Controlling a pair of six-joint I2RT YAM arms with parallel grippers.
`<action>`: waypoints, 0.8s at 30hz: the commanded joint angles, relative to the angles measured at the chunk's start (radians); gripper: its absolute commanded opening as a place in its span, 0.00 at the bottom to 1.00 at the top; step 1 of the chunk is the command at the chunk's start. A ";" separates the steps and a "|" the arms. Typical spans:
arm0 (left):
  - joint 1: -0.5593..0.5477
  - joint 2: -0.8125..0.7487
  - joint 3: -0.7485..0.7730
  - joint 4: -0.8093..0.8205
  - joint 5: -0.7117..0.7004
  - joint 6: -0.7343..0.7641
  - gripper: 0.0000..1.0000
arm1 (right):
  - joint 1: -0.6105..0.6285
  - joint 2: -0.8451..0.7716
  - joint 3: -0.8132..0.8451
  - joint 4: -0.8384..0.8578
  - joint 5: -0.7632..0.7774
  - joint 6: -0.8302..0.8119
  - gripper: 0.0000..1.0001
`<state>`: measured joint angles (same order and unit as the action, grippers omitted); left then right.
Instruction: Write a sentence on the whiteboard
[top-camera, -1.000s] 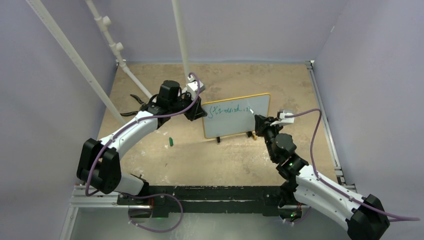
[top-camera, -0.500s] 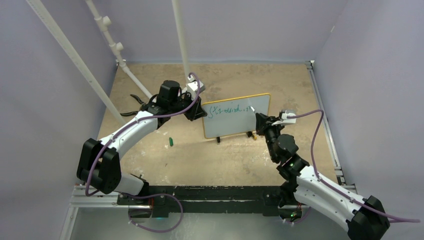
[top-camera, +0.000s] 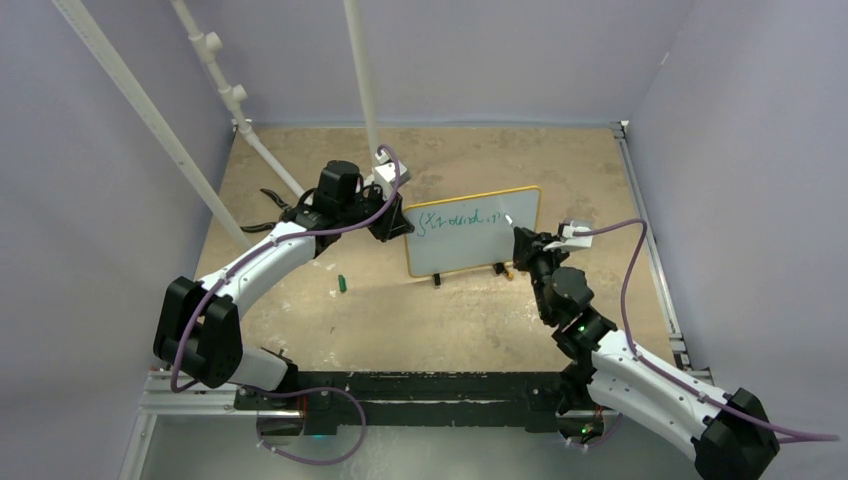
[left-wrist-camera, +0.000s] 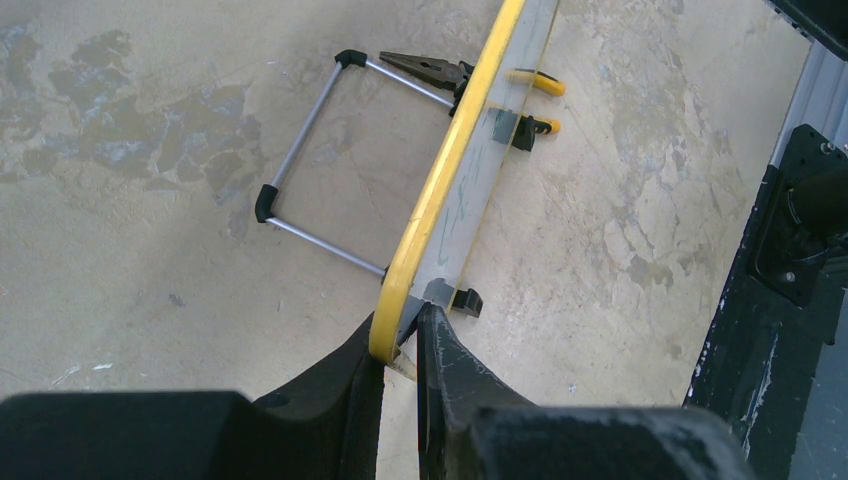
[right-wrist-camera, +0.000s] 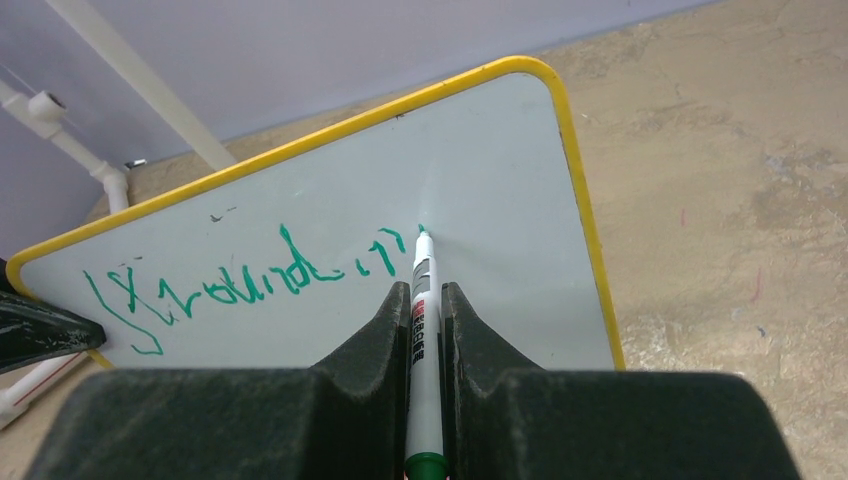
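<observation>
Yellow-framed whiteboard edge between left jaws, marker in right jaws

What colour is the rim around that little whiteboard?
Yellow, a thin rim all the way around the whiteboard; it shows clearest in the right wrist view.

We take this for a robot lab: bare lilac walls box in a worn tan table, white pipes at upper left, a metal frame at the bottom.
</observation>
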<state>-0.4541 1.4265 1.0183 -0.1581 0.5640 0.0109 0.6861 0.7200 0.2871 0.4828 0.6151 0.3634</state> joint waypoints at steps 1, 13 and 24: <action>0.017 0.008 0.029 -0.015 -0.079 0.040 0.00 | -0.005 0.004 0.011 -0.017 0.019 0.031 0.00; 0.017 0.008 0.029 -0.017 -0.080 0.040 0.00 | -0.004 -0.019 -0.008 -0.062 0.016 0.068 0.00; 0.017 0.008 0.029 -0.018 -0.082 0.041 0.00 | -0.003 -0.093 -0.005 -0.057 0.011 0.041 0.00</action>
<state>-0.4541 1.4265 1.0187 -0.1604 0.5640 0.0109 0.6861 0.6624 0.2855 0.4095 0.6144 0.4187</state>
